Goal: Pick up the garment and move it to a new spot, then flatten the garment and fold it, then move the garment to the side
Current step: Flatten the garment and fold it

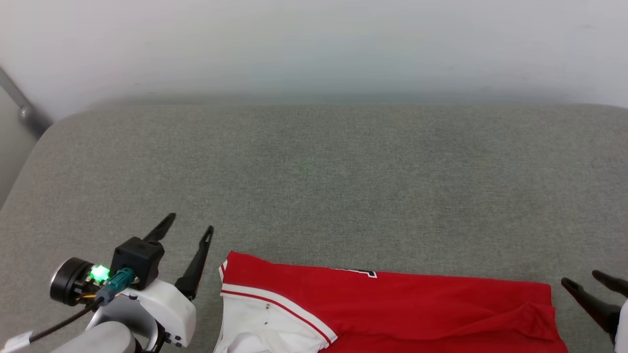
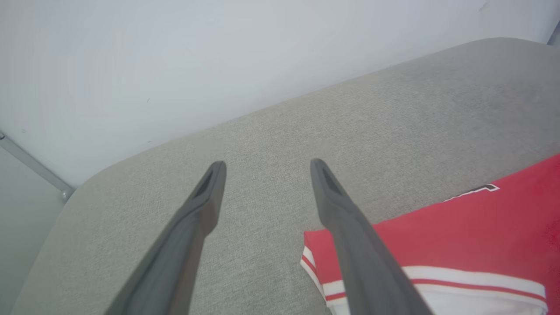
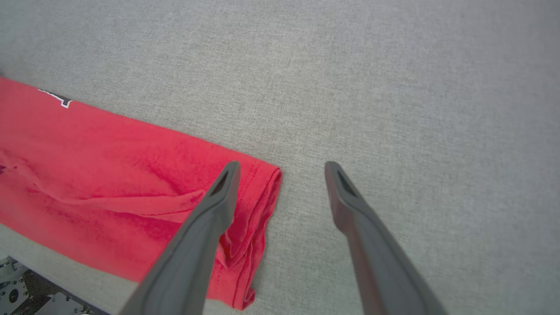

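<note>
At the lower left of the head view the left end effector (image 1: 191,221) is released, its two dark fingers spread with nothing between them, just beside the garment's (image 1: 417,304) left end. The garment lies folded into a long red band along the bottom edge of that frame, running from left of centre nearly to the right edge. Its left end is a white short sleeve edged in red-and-white stripes, with a few small dark specks on the white. Further right, a sliver of a black, white-outlined numeral peeks out at the band's upper edge, then plain red cloth with soft creases. At the right end a loose fold crosses the corner. In the right wrist view the garment (image 3: 109,175) ends in a stitched hem whose layers lie stacked. The right end effector (image 3: 283,165) is also released, holding nothing; one finger crosses the hem in the picture, and I cannot tell whether it touches. In the left wrist view the left end effector (image 2: 267,165) gapes over bare surface, with the garment (image 2: 459,227) at the lower right. At the lower right of the head view the right end effector (image 1: 580,277) sits just beside the band's end. The counter (image 1: 343,186) is covered in grey woven fabric with a rounded corner at the upper left, where a grey metal rail (image 1: 19,105) slants down. A plain pale wall (image 1: 314,44) stands behind it.
</note>
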Robot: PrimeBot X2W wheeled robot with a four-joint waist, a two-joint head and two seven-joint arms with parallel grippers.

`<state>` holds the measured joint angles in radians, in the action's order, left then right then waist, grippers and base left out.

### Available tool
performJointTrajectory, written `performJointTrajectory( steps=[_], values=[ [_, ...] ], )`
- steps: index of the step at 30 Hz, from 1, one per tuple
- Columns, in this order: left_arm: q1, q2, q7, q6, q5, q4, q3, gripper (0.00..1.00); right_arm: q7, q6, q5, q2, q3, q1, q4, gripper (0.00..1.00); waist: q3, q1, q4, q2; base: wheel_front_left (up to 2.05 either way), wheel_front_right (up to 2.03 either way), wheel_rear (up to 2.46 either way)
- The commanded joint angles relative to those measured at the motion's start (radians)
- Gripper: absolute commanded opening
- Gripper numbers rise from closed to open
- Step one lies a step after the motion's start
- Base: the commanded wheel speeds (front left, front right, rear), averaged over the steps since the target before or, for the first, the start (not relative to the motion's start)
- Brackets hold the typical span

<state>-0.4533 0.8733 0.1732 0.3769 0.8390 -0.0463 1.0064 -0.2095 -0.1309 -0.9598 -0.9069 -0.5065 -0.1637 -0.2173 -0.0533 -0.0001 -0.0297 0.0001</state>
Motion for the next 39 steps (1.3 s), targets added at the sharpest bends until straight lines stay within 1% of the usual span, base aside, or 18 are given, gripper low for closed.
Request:
performJointTrajectory(
  steps=[1, 5, 6, 7, 10, 13, 18, 20, 24, 25, 26, 29, 30, 31, 34, 39],
  values=[
    [0.024, -0.013, 0.037, 0.038, -0.010, 0.010, -0.021, 1.00, 0.011, 0.000, -0.015, 0.029, 0.025, 0.032, -0.014, 1.00, -0.009, 0.0001, -0.005, -0.0001, 0.00, 0.00, 0.00],
    [0.074, -0.058, 0.085, 0.128, -0.034, 0.031, -0.084, 1.00, 0.011, 0.000, -0.029, 0.086, 0.072, 0.087, -0.051, 1.00, -0.022, 0.0001, -0.015, -0.0001, 0.00, 0.00, 0.00],
    [0.088, -0.068, 0.088, 0.143, -0.039, 0.032, -0.102, 1.00, 0.009, 0.000, -0.033, 0.101, 0.078, 0.095, -0.060, 1.00, -0.025, 0.0001, -0.017, -0.0001, 0.00, 0.00, 0.00],
    [0.127, -0.105, 0.093, 0.179, -0.083, 0.022, -0.170, 1.00, -0.003, 0.000, -0.034, 0.147, 0.088, 0.117, -0.085, 1.00, -0.034, 0.0001, -0.024, -0.0001, 0.00, 0.00, 0.00],
    [0.184, -0.149, 0.093, 0.199, -0.147, 0.004, -0.248, 1.00, -0.028, 0.000, -0.042, 0.186, 0.083, 0.135, -0.110, 1.00, -0.045, 0.0001, -0.032, -0.0001, 0.00, 0.00, 0.00],
    [0.237, -0.198, 0.094, 0.200, -0.215, -0.009, -0.327, 1.00, -0.064, 0.000, -0.047, 0.216, 0.067, 0.151, -0.135, 1.00, -0.054, 0.0001, -0.038, -0.0001, 0.00, 0.00, 0.00],
    [0.326, -0.289, 0.094, 0.179, -0.329, -0.024, -0.440, 1.00, -0.133, 0.000, -0.055, 0.259, 0.013, 0.162, -0.139, 1.00, -0.065, 0.0001, -0.043, -0.0001, 0.00, 0.00, 0.00],
    [0.356, -0.330, 0.094, 0.170, -0.368, -0.030, -0.483, 1.00, -0.162, -0.002, -0.060, 0.270, -0.013, 0.159, -0.132, 1.00, -0.068, 0.0001, -0.043, -0.0001, 0.00, 0.00, 0.00],
    [0.412, -0.407, 0.094, 0.136, -0.449, -0.028, -0.558, 1.00, -0.208, -0.006, -0.067, 0.282, -0.047, 0.145, -0.115, 0.99, -0.069, 0.0001, -0.042, -0.0001, 0.00, 0.00, 0.00],
    [0.424, -0.424, 0.094, 0.129, -0.469, -0.027, -0.574, 1.00, -0.216, -0.006, -0.066, 0.280, -0.048, 0.137, -0.114, 0.21, -0.069, 0.0001, -0.041, -0.0001, 0.00, 0.00, 0.00],
    [0.434, -0.439, 0.094, 0.124, -0.491, -0.025, -0.590, 1.00, -0.218, -0.006, -0.064, 0.277, -0.046, 0.130, -0.114, 0.00, -0.068, 0.0001, -0.040, -0.0001, 0.00, 0.00, 0.00],
    [0.465, -0.482, 0.094, 0.102, -0.548, -0.021, -0.634, 1.00, -0.217, -0.005, -0.055, 0.262, -0.026, 0.101, -0.114, 0.00, -0.064, 0.0001, -0.037, -0.0001, 0.00, 0.00, 0.00],
    [0.475, -0.495, 0.094, 0.095, -0.564, -0.019, -0.648, 1.00, -0.218, -0.001, -0.051, 0.252, -0.018, 0.091, -0.113, 0.00, -0.062, 0.0001, -0.036, -0.0001, 0.00, 0.00, 0.00],
    [0.490, -0.518, 0.094, 0.080, -0.603, -0.023, -0.673, 1.00, -0.213, -0.001, -0.045, 0.235, 0.001, 0.078, -0.107, 0.00, -0.057, 0.0001, -0.034, -0.0001, 0.00, 0.00, 0.00],
    [0.511, -0.546, 0.094, 0.060, -0.655, -0.027, -0.699, 1.00, -0.202, 0.000, -0.048, 0.204, 0.033, 0.060, -0.094, 0.00, -0.049, 0.0001, -0.031, -0.0001, 0.00, 0.00, 0.00],
    [0.540, -0.591, 0.094, 0.013, -0.699, -0.030, -0.733, 1.00, -0.198, 0.001, -0.061, 0.146, 0.088, 0.071, -0.095, 0.00, -0.034, 0.0001, -0.029, -0.0001, 0.00, 0.00, 0.00]
  ],
)
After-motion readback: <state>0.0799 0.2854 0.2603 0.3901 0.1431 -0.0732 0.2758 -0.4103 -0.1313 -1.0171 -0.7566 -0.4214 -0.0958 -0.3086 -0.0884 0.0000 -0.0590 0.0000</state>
